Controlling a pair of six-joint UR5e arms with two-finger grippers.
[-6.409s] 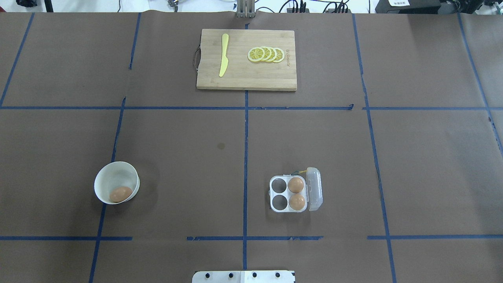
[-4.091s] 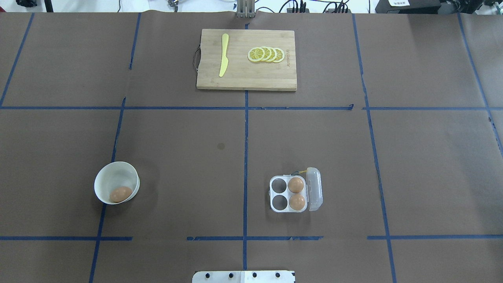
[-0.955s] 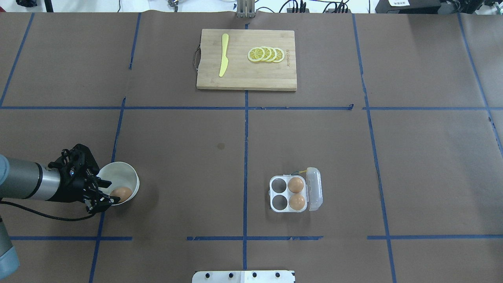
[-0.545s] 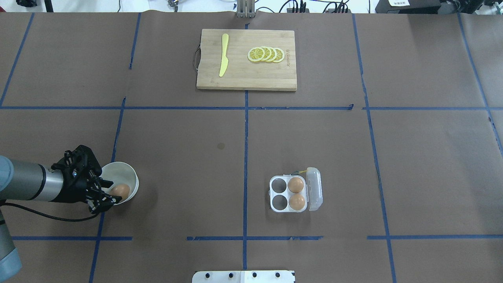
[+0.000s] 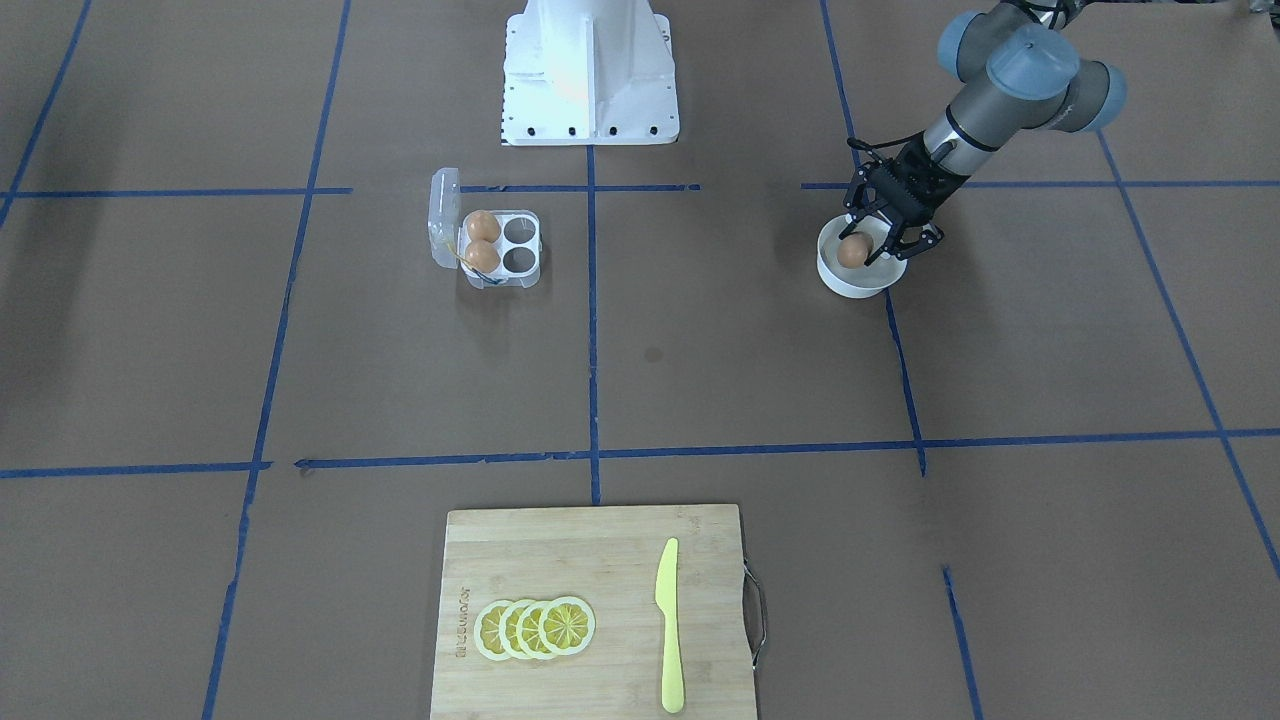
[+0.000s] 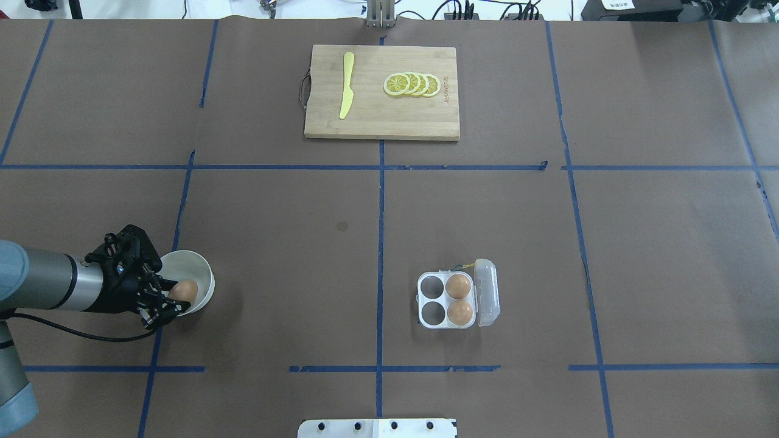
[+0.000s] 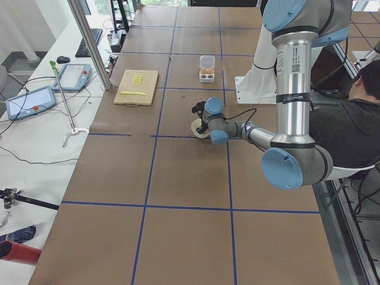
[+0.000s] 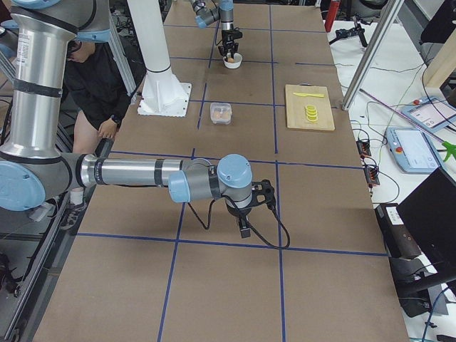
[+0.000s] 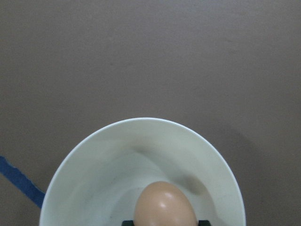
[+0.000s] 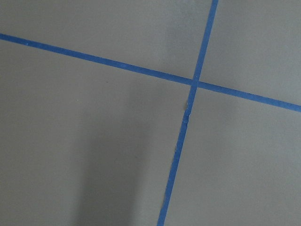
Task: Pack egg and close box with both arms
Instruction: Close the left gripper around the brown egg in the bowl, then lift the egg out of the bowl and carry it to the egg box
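Note:
The tan egg [image 6: 185, 290] is in the white bowl [image 6: 196, 269] at the near left. My left gripper [image 6: 168, 296] reaches into the bowl from the left, its fingers shut on this egg; the left wrist view shows the egg [image 9: 164, 205] between the two finger ends over the bowl [image 9: 141, 155]. The clear carton [image 6: 433, 311] stands open right of centre, lid [image 6: 487, 292] folded to the right, with two eggs [image 6: 458, 286] in its right cells and two empty left cells. My right gripper [image 8: 245, 222] shows only in the exterior right view; it is open.
A wooden cutting board [image 6: 377, 125] with a yellow knife [image 6: 347, 85] and lemon slices [image 6: 412, 84] lies at the far centre. The white pedestal [image 5: 588, 70] stands at the robot's side. Blue tape lines cross the brown table cover.
My left arm has come in from the left and put its gripper into the bowl. Over the last second the fingers closed around the egg, which shifted slightly away from the bowl's near side.

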